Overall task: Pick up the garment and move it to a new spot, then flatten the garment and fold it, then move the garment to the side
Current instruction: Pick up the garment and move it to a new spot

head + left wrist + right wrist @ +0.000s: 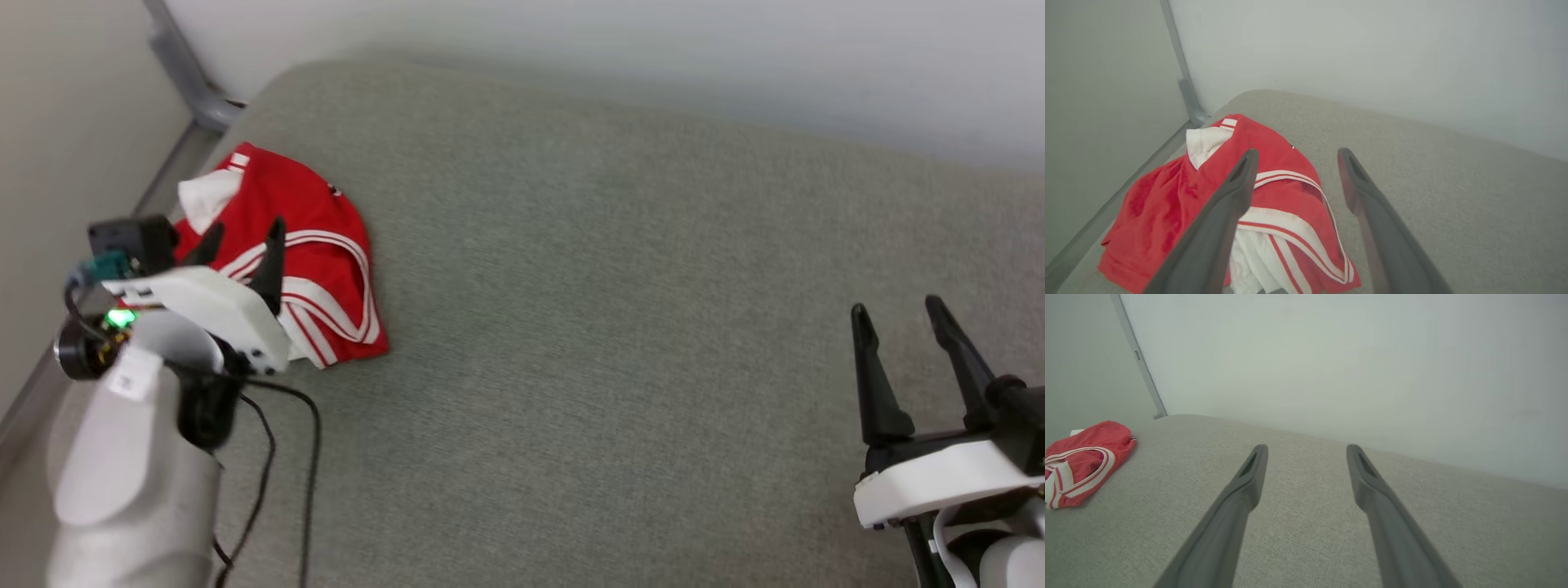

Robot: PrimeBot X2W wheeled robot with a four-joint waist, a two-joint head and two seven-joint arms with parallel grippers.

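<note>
Entry, head view read left to right, all places given against the garment.

- Left of the garment: a grey corner post runs up the wall join, just beyond the garment's far edge.
- The garment lies in a crumpled heap at the far-left corner of the grey upholstered surface, close to that surface's left edge. It is red, with a white patch showing at its far-left end and white-and-red striped trim looping across its near side. I can make out no lettering.
- Left claw: I see it spread wide with nothing between the fingers. It sits over the garment's near-left part, fingers pointing across the heap.
- In the left wrist view the left claw straddles the garment's right edge. One finger overlaps the red cloth and striped trim. The other stands over bare upholstery just past that edge.
- I cannot tell whether either finger touches the cloth.
- A black cable hangs from the left arm, on the near side of the garment.
- Right claw: also spread, holding nothing, well apart from the garment to its right, over bare upholstery.
- In the right wrist view the right claw points at the wall, and the garment lies far off to the left edge.
</note>
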